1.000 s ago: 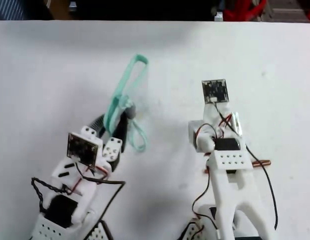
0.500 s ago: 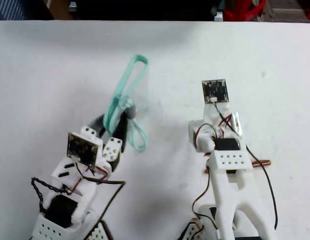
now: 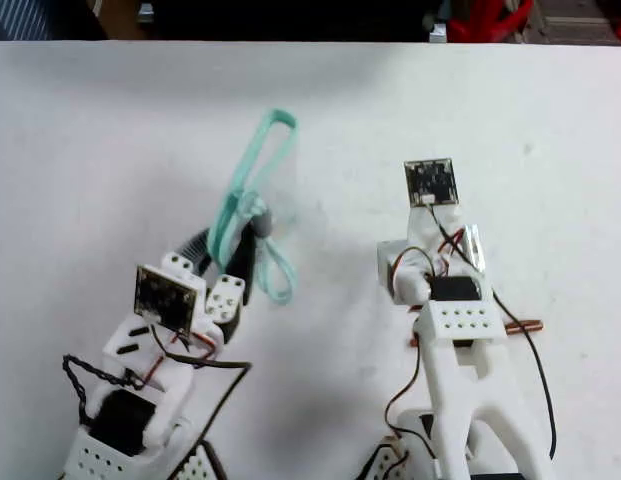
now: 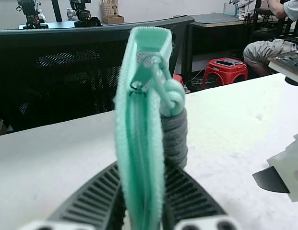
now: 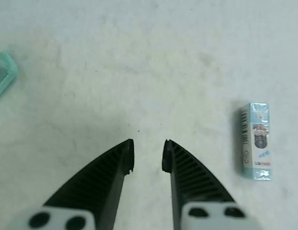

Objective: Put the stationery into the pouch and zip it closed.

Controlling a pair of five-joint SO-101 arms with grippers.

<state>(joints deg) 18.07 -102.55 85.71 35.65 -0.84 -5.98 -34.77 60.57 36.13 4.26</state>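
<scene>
The mint-green pouch [image 3: 252, 190] stands on its edge on the white table, seen from above as a thin loop. My left gripper [image 3: 230, 262] is shut on its near end; in the left wrist view the pouch [image 4: 139, 120] rises between the black fingers [image 4: 187, 191], with the zip pull [image 4: 156, 72] and a grey cord [image 4: 175, 134] near the top. My right gripper [image 5: 148, 149] points down at bare table, open by a narrow gap with nothing in it. A small light-blue stationery box [image 5: 256, 141] lies flat beside it, apart from the fingers.
A corner of the pouch [image 5: 2, 76] shows at the edge of the right wrist view. The right arm [image 3: 435, 270] stands mid-table, right of the pouch. Dark chairs and a red stool [image 4: 228, 67] lie beyond the table's far edge.
</scene>
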